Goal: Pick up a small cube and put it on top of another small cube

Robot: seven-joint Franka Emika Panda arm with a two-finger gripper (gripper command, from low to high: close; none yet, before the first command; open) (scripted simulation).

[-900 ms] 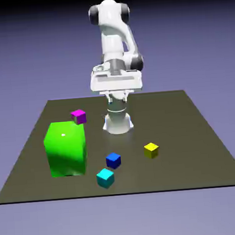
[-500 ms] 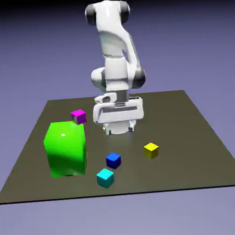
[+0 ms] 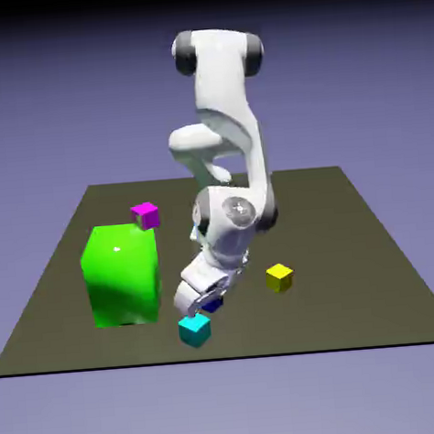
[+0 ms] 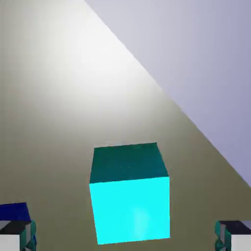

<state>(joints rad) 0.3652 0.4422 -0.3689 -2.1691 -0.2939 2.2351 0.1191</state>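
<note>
Showing between spread fingertips (image 4: 226,234), cyan cube (image 4: 130,208): bright flat top, dark teal side toward twelve o'clock, crisp edges; blue cube (image 4: 13,212) at eight o'clock, hand view.

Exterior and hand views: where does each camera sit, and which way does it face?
Exterior view: across the table from the robot and above, facing its base; shows the white arm and hand.
Hand view: on the hand, looking along the gripper toward the tabletop; only its two finger tips show, at the bottom edge.
Shared: the cyan cube, the blue cube in part, and the table.
</note>
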